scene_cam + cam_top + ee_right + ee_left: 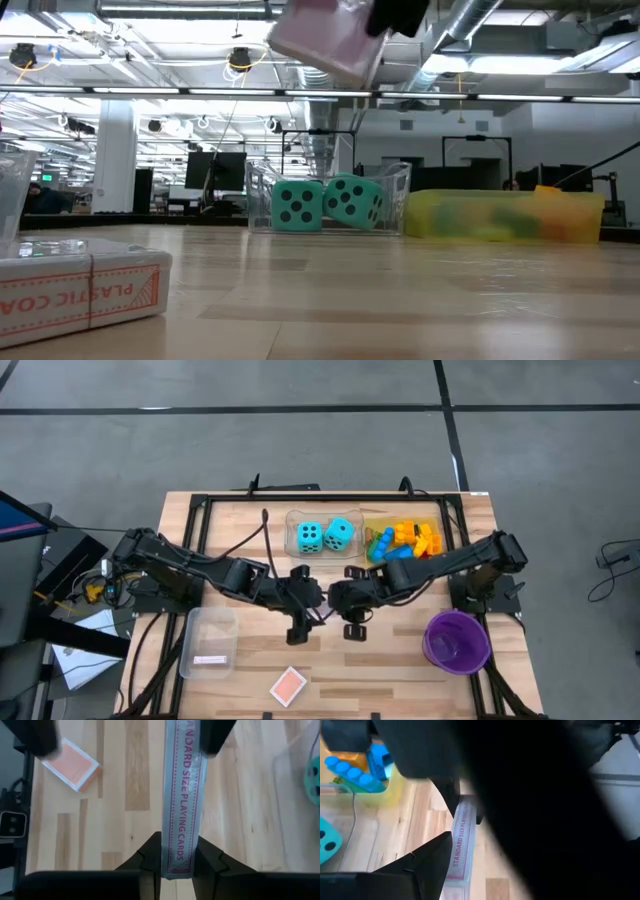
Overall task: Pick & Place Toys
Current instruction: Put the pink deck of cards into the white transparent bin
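A pink pack of playing cards (182, 795) hangs high over the middle of the table, tilted in the low view (325, 40). My right gripper (180, 862) is shut on one end of it. My left gripper (312, 603) faces it, open. Its fingers (215, 735) stand on either side of the pack's other end; whether one touches I cannot tell. Two turquoise dice (325, 536) sit in a clear tray at the back. Coloured bricks (408, 540) fill the yellow tray beside it. An orange pack (288, 685) lies flat near the front edge. My right gripper pinches the pack's two broad faces between its fingers, at the end nearest the wrist (179, 852). The printed narrow side faces the wrist camera. The fingers slant down from the table's right and lie along the pack. The pack is lifted clear of the table.
A purple bowl (457, 640) stands at the front right. A clear tray (208, 630) at the front left holds another pink pack (210, 659). Bare wood lies between that tray and the bowl, under both grippers.
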`<state>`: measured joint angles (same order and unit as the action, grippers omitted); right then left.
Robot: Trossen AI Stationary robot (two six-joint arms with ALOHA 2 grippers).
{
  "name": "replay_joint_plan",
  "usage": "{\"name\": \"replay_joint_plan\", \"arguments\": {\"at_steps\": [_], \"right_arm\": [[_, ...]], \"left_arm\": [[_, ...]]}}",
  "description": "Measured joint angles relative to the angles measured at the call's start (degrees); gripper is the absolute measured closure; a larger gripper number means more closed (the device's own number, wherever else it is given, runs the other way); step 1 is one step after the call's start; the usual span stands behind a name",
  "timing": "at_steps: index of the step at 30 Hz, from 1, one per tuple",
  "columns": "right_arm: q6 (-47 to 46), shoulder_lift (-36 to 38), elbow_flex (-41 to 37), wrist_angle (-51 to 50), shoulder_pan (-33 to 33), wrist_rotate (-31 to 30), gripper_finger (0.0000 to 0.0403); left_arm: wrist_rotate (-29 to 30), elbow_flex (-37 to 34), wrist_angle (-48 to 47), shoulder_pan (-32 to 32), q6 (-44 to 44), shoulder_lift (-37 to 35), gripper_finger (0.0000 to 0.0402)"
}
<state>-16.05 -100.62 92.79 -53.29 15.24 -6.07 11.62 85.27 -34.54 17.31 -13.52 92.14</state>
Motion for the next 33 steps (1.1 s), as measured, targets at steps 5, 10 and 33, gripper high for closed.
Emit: {"name": "replay_joint_plan", "arguments": {"at_steps": [5, 10, 33], "right_arm": [[0.4, 0.3, 1.8, -0.9, -0.9, 0.1, 0.0342], [1.5, 0.3, 2.5, -0.9, -1.1, 0.3, 0.0342], [1.5, 0.6, 2.8, 0.3, -0.7, 2.0, 0.0342]], "left_arm": [[1.6, 0.1, 0.0, 0.0, 0.1, -0.1, 0.012], [2.5, 0.2, 0.0, -0.2, 0.3, -0.1, 0.0126], [3.0, 0.0, -0.6, -1.3, 0.2, 0.1, 0.0225]]}}
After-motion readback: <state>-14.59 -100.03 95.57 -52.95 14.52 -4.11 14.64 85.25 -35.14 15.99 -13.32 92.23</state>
